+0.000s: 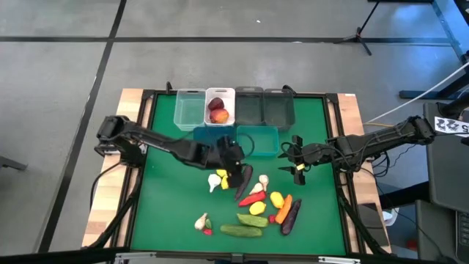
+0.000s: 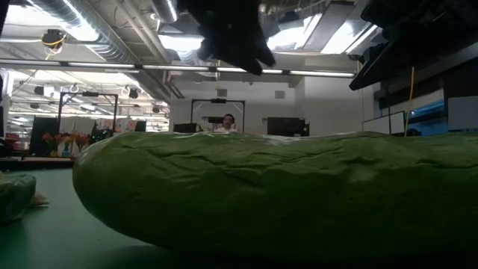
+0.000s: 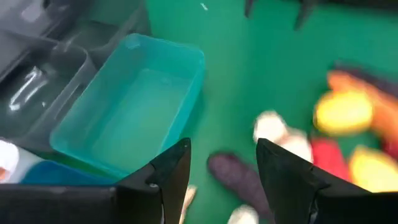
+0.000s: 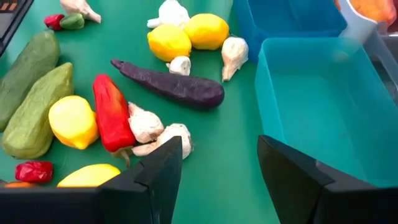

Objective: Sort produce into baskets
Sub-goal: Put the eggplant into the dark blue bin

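My left end effector (image 1: 233, 170) hovers half-open over the eggplant (image 3: 239, 180) to grab it; my right end effector (image 1: 296, 158) waits half-open beside the teal bin (image 1: 258, 141).

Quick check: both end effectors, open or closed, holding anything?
Left end effector: open, empty, above the purple eggplant.
Right end effector: open, empty, beside the teal bin.

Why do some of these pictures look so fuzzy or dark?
Low view: a green cucumber sits so close it fills the frame, dim against bright ceiling lights. Left wrist view: the produce is blurred, the teal bin clearer. Right wrist view: sharp and evenly lit.
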`<state>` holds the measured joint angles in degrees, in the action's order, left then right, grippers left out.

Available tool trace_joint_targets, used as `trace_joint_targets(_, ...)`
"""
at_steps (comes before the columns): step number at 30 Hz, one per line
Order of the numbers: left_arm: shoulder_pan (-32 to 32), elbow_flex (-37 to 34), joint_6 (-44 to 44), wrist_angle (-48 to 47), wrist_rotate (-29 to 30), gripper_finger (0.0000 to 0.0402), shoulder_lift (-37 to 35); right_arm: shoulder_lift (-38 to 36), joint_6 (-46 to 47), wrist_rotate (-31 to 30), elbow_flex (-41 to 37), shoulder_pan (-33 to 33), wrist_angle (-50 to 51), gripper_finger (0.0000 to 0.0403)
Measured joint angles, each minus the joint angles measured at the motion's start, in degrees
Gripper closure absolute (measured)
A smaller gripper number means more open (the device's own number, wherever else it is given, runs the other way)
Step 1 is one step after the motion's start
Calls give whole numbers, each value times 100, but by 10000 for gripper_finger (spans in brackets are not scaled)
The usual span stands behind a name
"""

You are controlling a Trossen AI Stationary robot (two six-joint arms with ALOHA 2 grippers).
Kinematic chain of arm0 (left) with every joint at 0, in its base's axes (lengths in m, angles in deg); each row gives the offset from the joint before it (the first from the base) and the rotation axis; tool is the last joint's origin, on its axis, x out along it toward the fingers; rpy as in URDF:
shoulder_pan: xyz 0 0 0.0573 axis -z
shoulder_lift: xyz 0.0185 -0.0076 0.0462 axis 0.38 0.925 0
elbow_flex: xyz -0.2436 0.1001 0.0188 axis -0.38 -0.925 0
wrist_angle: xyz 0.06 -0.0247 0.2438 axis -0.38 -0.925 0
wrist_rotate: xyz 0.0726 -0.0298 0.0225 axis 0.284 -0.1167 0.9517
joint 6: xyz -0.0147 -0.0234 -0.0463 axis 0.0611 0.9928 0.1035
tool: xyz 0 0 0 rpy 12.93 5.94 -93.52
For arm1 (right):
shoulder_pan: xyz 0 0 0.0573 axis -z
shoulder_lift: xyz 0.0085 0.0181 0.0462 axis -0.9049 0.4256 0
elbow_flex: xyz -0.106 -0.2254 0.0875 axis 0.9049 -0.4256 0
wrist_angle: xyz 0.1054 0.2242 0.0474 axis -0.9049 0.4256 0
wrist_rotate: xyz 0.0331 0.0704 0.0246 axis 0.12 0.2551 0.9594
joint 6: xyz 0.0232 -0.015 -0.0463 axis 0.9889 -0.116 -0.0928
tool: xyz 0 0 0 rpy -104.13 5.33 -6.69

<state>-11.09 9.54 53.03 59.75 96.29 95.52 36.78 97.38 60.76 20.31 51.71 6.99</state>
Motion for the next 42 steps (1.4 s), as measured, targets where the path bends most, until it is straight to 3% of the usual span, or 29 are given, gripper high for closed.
trace_joint_targets(10,177,0,1530,321,243,224,1133,-2,83,6,0,-2,-20,194)
trace_joint_targets(15,236,0,1965,363,239,224,1329,-2,175,11,0,-2,-11,194)
trace_joint_targets(31,496,7,2455,665,373,224,1667,0,217,17,0,-2,-14,194)
trace_joint_targets(42,498,784,2390,9,138,224,2201,0,214,23,-2,0,53,194)
